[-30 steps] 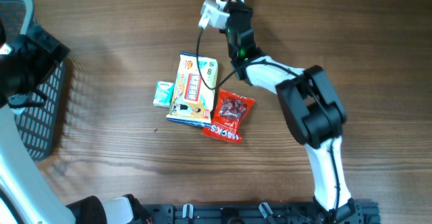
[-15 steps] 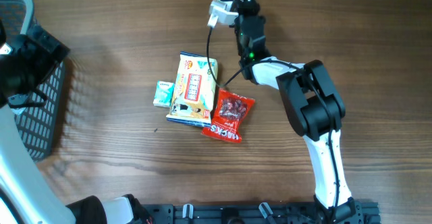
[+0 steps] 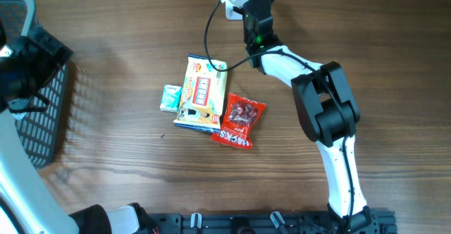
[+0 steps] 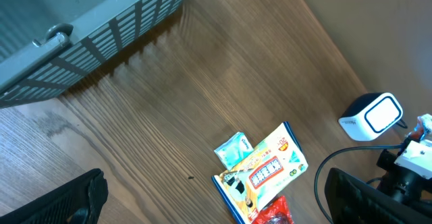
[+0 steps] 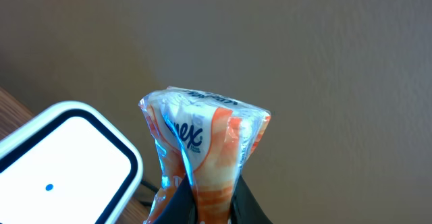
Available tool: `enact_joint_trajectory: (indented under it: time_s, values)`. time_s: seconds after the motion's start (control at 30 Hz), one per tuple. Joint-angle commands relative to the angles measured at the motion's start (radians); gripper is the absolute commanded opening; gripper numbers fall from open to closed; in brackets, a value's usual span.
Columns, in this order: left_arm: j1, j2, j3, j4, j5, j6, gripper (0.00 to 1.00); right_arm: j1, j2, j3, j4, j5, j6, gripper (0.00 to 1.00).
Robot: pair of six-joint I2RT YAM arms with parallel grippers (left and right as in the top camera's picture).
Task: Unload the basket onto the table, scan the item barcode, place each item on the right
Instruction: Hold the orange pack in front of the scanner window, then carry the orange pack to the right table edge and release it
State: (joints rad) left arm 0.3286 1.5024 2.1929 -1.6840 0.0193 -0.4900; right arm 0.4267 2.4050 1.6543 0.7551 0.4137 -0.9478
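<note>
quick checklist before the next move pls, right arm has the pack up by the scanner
1. Right gripper shut on the pack: ok.
2. Scanner close beside the pack: ok.
3. Barcode turned to the scanner: cannot tell, no barcode shows in any view.
4. Pack flat enough to read: not ok, it is pinched and creased at the grip.
5. Left gripper open and far from the scanner: ok.
6. Cable clear of the right arm: cannot tell, it loops down and passes close by the arm.
</note>
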Motion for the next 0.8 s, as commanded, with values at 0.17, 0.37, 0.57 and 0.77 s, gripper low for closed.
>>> enact_joint_trajectory:
  time_s: [0.17, 0.37, 0.57, 0.77]
  values:
    - [0.006, -0.001, 0.010, 0.000, -0.010, 0.015, 1.00, 0.008, 0.013, 0.023, -0.008, 0.027, -0.011, 0.04]
    - [0.006, -0.001, 0.010, 0.000, -0.010, 0.015, 1.00, -0.144, 0.013, 0.023, -0.010, 0.403, 0.014, 0.04]
    - [0.006, -0.001, 0.010, 0.000, -0.010, 0.015, 1.00, -0.415, 0.013, 0.022, -0.202, 0.782, 0.174, 0.04]
    - [0.006, -0.001, 0.010, 0.000, -0.010, 0.015, 1.00, -0.626, 0.013, 0.022, -0.747, 0.798, 0.565, 0.04]
